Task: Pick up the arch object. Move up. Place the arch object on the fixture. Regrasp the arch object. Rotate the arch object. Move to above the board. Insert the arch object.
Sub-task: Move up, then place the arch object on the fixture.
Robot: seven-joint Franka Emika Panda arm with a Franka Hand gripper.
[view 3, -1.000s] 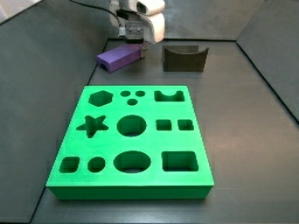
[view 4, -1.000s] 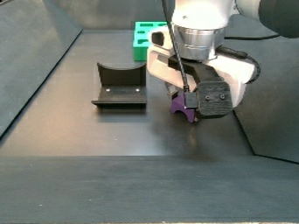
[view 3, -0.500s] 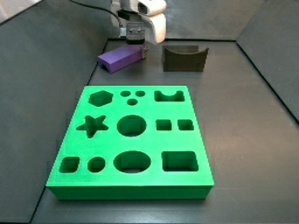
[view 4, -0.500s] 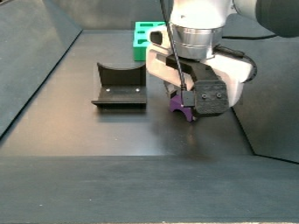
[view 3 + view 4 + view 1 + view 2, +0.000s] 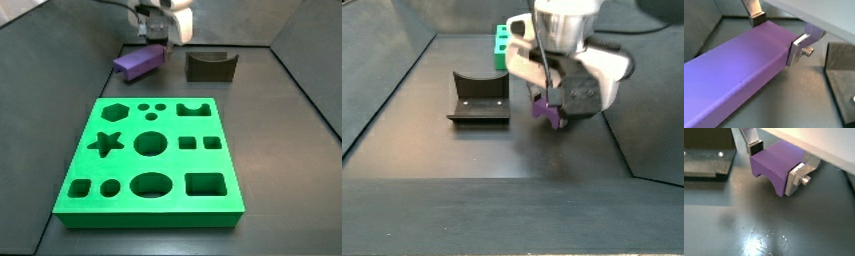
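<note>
Gripper (image 5: 776, 162) pinches one end of the arch object (image 5: 741, 72), which lies level, long axis running from back right to front left.

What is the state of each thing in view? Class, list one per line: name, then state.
Pincer: shut on the arch object, at the back of the table beside the fixture.
Arch object: gripped between the fingers, raised off the floor in a side view.
Fixture: upright, nothing on it.
Board: flat on the table, all holes unfilled.
</note>
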